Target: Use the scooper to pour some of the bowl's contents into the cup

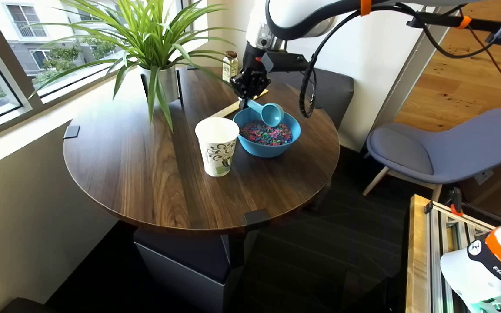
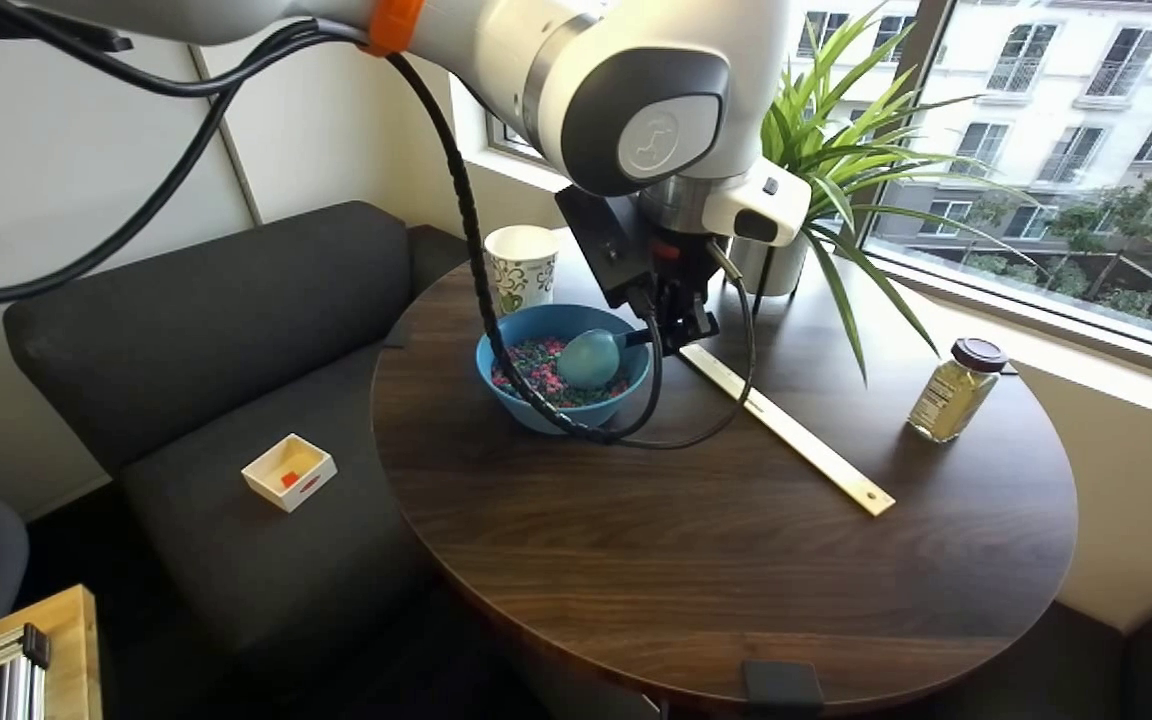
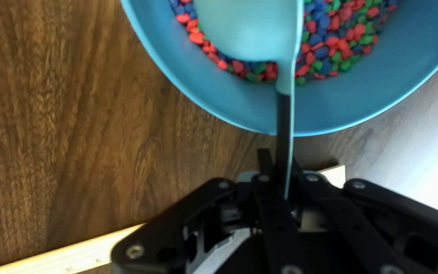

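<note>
One tilted, round-headed, light-blue scoop (image 1: 272, 114) pinched in the gripper (image 3: 281, 167) above a blue bowl (image 1: 262, 150) of multicoloured pieces (image 1: 265, 136), beside a white, swirl-patterned cup (image 1: 218, 152).

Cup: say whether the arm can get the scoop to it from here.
Probably yes: the cup stands upright beside the bowl with nothing over its open top, though the gripper may need to lift the scoop above that rim.

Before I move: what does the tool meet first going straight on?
Probably the bowl, via the held scooper overhanging it; the tool itself points roughly down toward the tabletop or ruler alongside. Exact depth is unclear.
</note>
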You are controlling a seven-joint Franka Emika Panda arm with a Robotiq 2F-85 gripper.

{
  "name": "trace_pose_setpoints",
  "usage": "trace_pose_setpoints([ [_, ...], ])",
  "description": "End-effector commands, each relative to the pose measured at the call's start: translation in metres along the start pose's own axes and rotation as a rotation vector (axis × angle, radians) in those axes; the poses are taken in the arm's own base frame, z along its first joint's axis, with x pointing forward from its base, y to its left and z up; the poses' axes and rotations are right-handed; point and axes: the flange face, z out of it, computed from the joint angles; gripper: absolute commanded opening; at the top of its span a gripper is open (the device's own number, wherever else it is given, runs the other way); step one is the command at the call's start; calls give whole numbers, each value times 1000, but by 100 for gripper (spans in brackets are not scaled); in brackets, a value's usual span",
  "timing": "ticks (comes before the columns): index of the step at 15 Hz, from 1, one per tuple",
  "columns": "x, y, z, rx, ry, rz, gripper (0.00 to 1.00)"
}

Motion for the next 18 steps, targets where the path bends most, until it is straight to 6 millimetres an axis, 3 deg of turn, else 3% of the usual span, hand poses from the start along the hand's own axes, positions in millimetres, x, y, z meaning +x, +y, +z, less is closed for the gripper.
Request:
trace_pose_setpoints([
  [1,-1,15,-12,22,-16,31,2],
  [7,-12,21,-23,265,38,82,2],
  [12,-46,54,-29,451,242,180,2],
  [14,-61,63,-43,523,320,192,2],
  [18,-85,76,-90,699,419,173,2],
])
